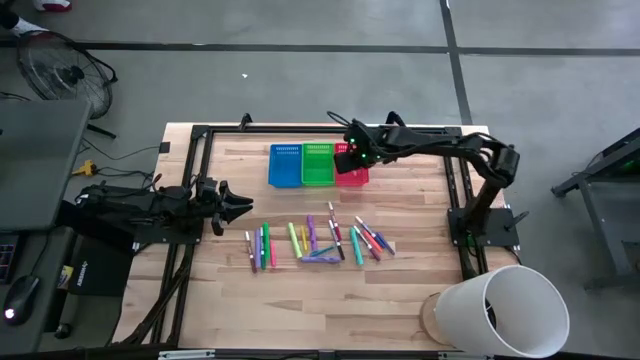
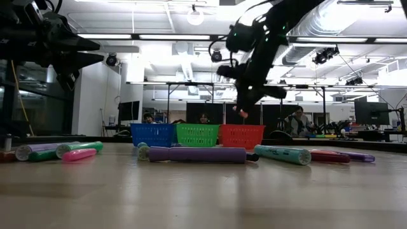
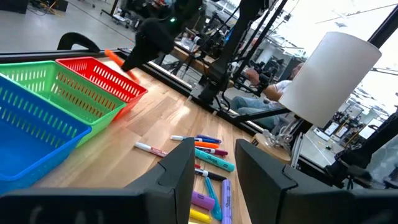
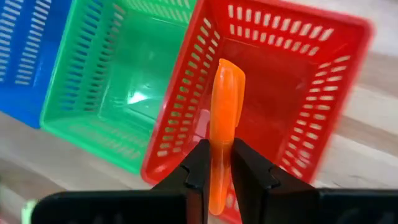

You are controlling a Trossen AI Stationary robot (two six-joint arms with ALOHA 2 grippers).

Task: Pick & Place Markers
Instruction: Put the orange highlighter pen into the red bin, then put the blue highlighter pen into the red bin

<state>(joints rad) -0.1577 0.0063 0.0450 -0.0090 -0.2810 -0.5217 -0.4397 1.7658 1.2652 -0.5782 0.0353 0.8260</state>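
Several markers in mixed colours lie flat on the wooden table, in the middle toward its near side; they also show in the low view. My right gripper hangs over the red basket at the table's far side, shut on an orange marker. My left gripper waits open above the table's left side, its fingers pointing toward the markers. My right gripper pinches the orange marker between its two fingers, on the marker's lower half. The fingers come from above, slanting down. The marker's rounded end sticks out beyond the fingertips. It is lifted clear, over the red basket's open top.
A blue basket and a green basket stand in a row left of the red one. A large white cylinder stands at the table's near right corner. Black frame rails run along the table's sides. People sit in the room behind.
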